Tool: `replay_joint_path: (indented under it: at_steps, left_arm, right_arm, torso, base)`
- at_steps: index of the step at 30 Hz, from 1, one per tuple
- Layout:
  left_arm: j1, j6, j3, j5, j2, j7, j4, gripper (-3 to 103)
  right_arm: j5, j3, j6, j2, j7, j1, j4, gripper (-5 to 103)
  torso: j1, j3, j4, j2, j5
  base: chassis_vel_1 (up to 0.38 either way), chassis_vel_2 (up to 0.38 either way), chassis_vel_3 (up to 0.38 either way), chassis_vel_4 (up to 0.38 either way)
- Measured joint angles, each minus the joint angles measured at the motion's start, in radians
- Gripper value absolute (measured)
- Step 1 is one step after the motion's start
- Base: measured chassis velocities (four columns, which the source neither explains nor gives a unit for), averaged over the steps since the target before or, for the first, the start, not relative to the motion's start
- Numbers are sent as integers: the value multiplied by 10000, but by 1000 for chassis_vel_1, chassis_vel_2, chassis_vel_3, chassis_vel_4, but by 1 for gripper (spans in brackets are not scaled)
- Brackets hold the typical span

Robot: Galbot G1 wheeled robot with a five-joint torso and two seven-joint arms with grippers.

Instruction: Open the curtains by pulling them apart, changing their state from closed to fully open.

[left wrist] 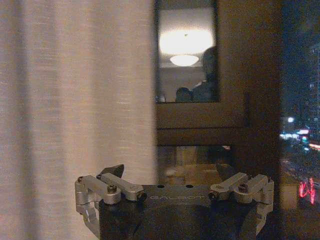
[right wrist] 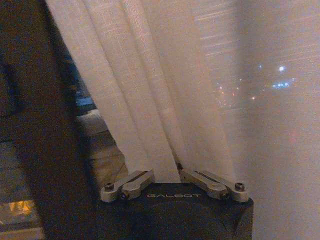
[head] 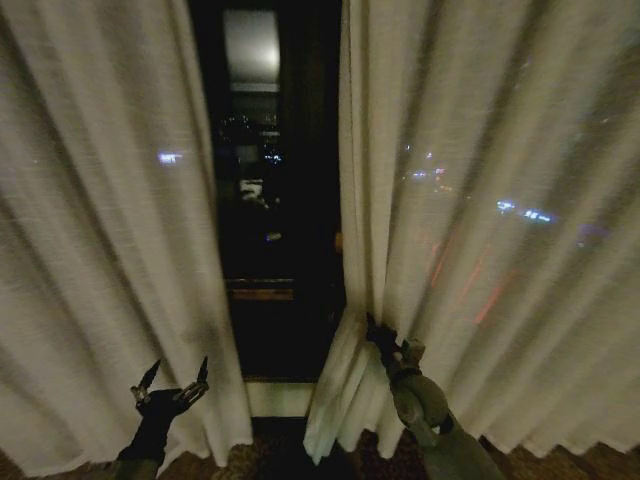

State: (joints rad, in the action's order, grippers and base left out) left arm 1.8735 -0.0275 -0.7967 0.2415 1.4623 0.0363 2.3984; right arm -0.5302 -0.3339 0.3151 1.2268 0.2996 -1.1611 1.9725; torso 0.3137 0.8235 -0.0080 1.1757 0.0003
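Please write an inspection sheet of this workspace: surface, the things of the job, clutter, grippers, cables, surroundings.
Surface: patterned floor below the curtain hems.
Job's things: left sheer cream-white pleated curtain panel and right sheer cream-white pleated curtain panel hang apart, with a dark gap between them; not fully open.
Clutter: nothing seen.
Grippers: left gripper open, in front of the left panel's lower inner edge, holding nothing; right gripper shut on the right panel's inner edge, fabric bunched between its fingers.
Cables: nothing seen.
Surroundings: dark window with city lights outside; a ceiling lamp reflected in the glass.
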Motion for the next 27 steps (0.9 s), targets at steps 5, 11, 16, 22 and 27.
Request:
replay_joint_path:
  at_steps: [5, 11, 16, 22, 27]
  left_arm:
    - [-10, 28, 10, 58, -101, 0, -61, 100]
    - [-90, 33, 74, 122, -232, 7, -100, 100]
    - [-110, 33, 82, 162, -282, 12, -105, 100]
    - [-102, 35, 38, 194, -290, 15, -112, 100]
    - [-65, 35, 68, 138, -195, 17, -114, 100]
  right_arm:
    - [33, -49, 13, -27, 30, -214, 196, 0]
    - [61, -302, 14, -54, 64, -481, 390, 0]
    - [62, -509, 14, -99, 69, -602, 508, 0]
    - [53, -551, 16, -121, 74, -600, 522, 0]
    - [33, -583, 15, -128, 74, -591, 495, 0]
  torso:
    - [0, 0, 5, 1, -2]
    - [0, 0, 3, 0, -2]
    - [0, 0, 2, 0, 0]
    - [0, 0, 2, 0, 0]
    - [2, 0, 3, -1, 0]
  base:
    - [-340, -350, 359, 367]
    - [-350, -348, 345, 351]
    - [-359, -352, 369, 334]
    - [-364, -366, 366, 349]
    - [-346, -347, 355, 357]
